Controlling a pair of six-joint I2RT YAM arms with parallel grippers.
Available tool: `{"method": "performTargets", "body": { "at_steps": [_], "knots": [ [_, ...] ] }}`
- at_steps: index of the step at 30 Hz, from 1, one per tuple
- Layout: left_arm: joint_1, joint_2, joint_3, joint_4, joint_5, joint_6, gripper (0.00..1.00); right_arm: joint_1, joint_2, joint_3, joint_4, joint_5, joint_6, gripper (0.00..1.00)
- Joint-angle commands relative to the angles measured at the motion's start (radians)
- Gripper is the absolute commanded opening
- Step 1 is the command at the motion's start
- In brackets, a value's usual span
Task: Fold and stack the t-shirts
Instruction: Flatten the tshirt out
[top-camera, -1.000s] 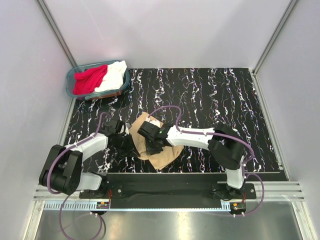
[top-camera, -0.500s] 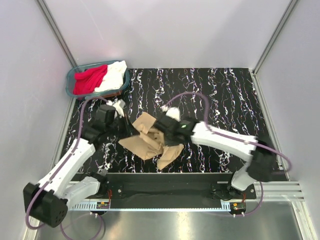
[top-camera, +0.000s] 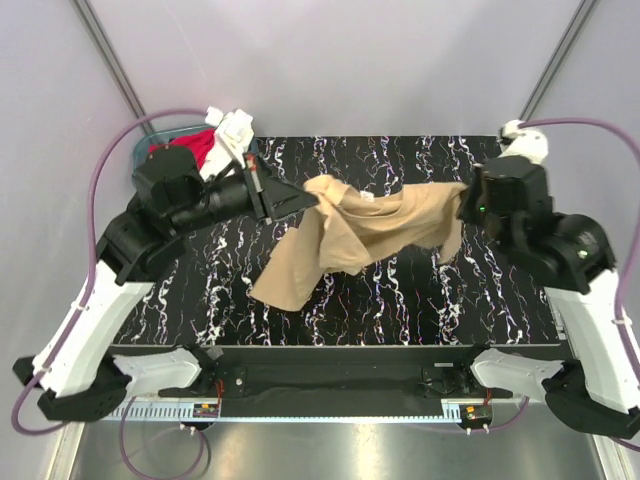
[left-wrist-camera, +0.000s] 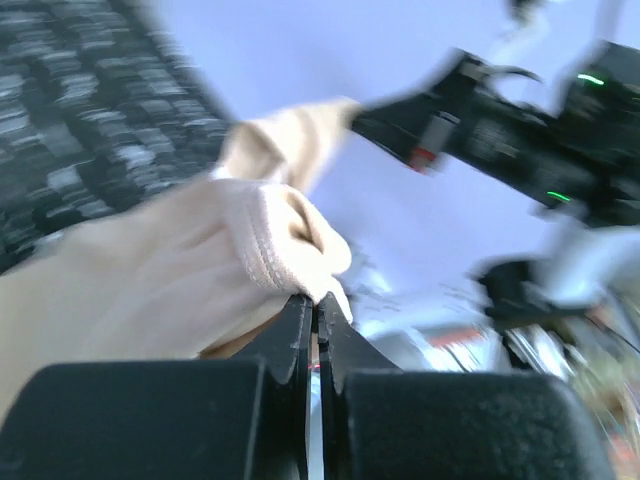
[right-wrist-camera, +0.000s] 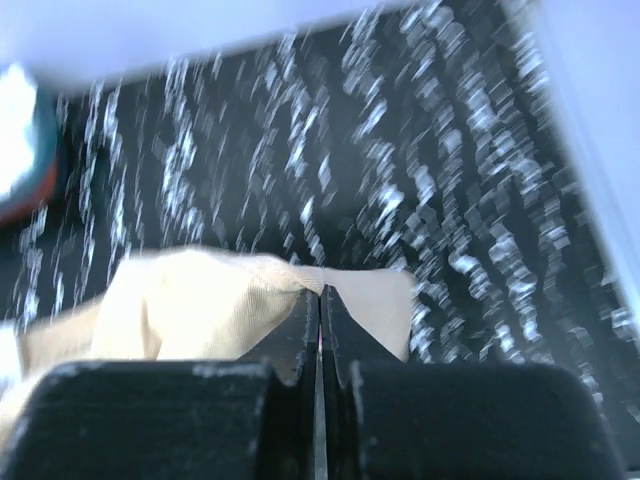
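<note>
Tan shirt (top-camera: 372, 236) hung stretched above the table (top-camera: 420, 305), the left gripper (top-camera: 303, 200) and right gripper (top-camera: 463, 207) each clamped on an edge; spreading looked underway, and next it likely needed laying flat.

Setting: robotics lab test cell. Evidence: plain pale enclosure walls (top-camera: 330, 60); aluminium corner post (top-camera: 108, 58); black marbled desk (top-camera: 400, 300); left arm (top-camera: 90, 300) and right arm (top-camera: 590, 290) bolted to front rail (top-camera: 330, 378).

Top view sharp and evenly bright; both wrist views smear, tan t-shirt (left-wrist-camera: 150, 280) and desk (right-wrist-camera: 400, 150) streaked with motion.
</note>
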Motion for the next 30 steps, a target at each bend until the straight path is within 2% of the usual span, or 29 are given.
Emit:
{"method": "performTargets", "body": {
  "at_steps": [1,2,5,9,12,15,18,19,20,23,25,27,28,30],
  "knots": [
    [-0.058,0.089,0.169,0.055,0.212,-0.038,0.0,-0.008,-0.001,0.155,-0.063,0.27,-0.063,0.0],
    [-0.093,0.125,0.201,0.061,0.236,-0.047,0.0,-0.008,-0.002,0.244,-0.065,0.293,-0.073,0.0],
    [-0.168,0.172,0.317,0.067,0.308,-0.072,0.0,-0.008,-0.019,0.373,-0.011,0.376,-0.142,0.0],
    [-0.218,0.206,0.442,0.069,0.366,-0.109,0.0,-0.008,-0.082,0.413,0.234,0.412,-0.309,0.0],
    [-0.218,0.193,0.446,0.062,0.371,-0.111,0.0,-0.008,-0.058,0.493,0.334,0.419,-0.432,0.0],
    [-0.219,0.125,0.337,0.047,0.32,-0.089,0.0,-0.008,0.084,0.622,0.362,0.399,-0.532,0.0],
    [-0.209,0.036,0.214,-0.121,0.106,-0.011,0.0,-0.008,0.238,0.703,0.391,0.341,-0.596,0.0],
    [-0.201,0.01,0.17,-0.164,-0.048,0.004,0.0,-0.008,0.279,0.717,0.395,0.299,-0.604,0.0],
    [-0.178,-0.051,0.119,-0.242,-0.13,0.0,0.0,-0.008,0.322,0.729,0.402,0.277,-0.628,0.0],
    [-0.129,-0.192,-0.2,-0.347,-0.449,-0.078,0.0,-0.025,0.48,0.69,0.458,0.171,-0.647,0.0],
    [-0.094,-0.281,-0.321,-0.402,-0.639,-0.127,0.0,-0.027,0.58,0.645,0.506,0.069,-0.647,0.0],
    [-0.036,-0.324,-0.483,-0.405,-0.735,-0.133,0.0,-0.028,0.681,0.588,0.593,-0.008,-0.621,0.0],
    [-0.011,-0.346,-0.529,-0.415,-0.785,-0.137,0.0,-0.025,0.726,0.59,0.598,-0.101,-0.613,0.0],
    [0.118,-0.337,-0.577,-0.433,-0.752,-0.138,0.0,-0.027,0.853,0.607,0.586,-0.183,-0.546,0.0]
  ]
}}
